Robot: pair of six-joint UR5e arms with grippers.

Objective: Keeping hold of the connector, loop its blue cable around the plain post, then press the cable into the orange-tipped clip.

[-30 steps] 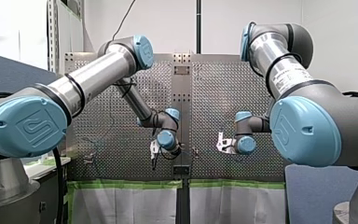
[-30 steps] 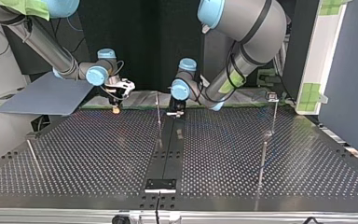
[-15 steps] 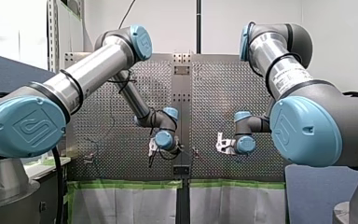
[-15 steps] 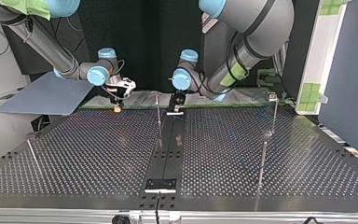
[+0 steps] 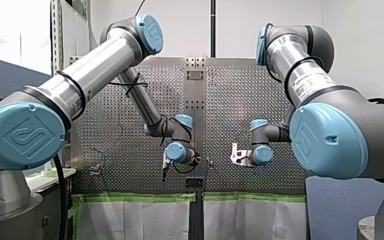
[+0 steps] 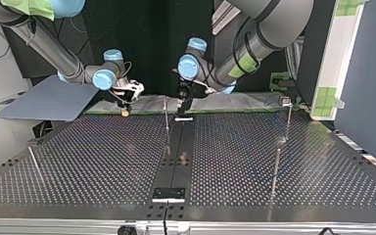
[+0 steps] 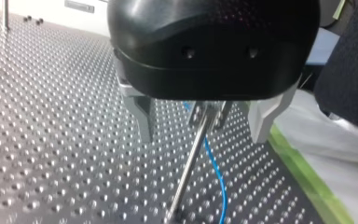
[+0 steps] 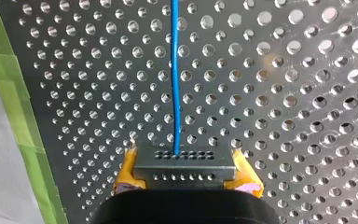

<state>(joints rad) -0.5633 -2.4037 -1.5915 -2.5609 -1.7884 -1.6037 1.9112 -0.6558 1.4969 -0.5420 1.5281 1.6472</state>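
perforated table lies beneath my right gripper clamping the connector

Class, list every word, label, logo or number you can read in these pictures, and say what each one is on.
No word or number reads clearly.
Moulded logo, no legible letters: on left arm's blue cap and right arm's blue cap.
Pale label on my right arm: print too blurred to read.
Top view and both wrist views: no text.

Two arms, one connector, one cable
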